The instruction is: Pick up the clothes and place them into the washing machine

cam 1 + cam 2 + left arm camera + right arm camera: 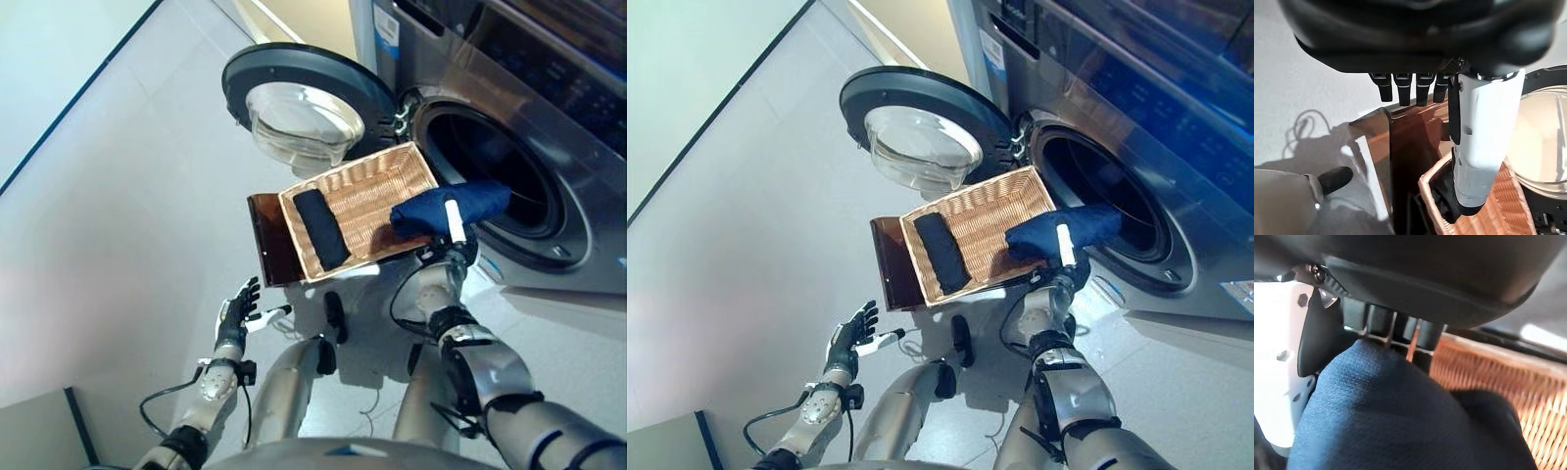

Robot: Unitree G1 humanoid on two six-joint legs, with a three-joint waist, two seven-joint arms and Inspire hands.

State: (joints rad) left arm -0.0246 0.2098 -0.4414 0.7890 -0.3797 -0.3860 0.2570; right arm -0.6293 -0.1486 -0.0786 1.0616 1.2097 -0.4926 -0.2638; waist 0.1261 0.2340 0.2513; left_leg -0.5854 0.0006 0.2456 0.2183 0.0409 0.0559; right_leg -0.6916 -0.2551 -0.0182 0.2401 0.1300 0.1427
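Note:
My right hand (453, 245) is shut on a dark blue garment (451, 208) and holds it above the basket's near right rim, in front of the washing machine's open drum (490, 176). The garment's blue cloth shows close up in the right wrist view (1400, 421), pinched under the fingers with the white-covered thumb (1278, 367) beside it. A black folded garment (321, 228) lies at the left end of the wicker basket (377, 186), which rests on the dark brown box (269, 240). My left hand (238, 311) hangs open and empty low at the left, over the floor.
The machine's round door (299, 103) stands open to the left, behind the basket. The grey machine front (549, 98) fills the right side. Pale floor lies to the left and near me.

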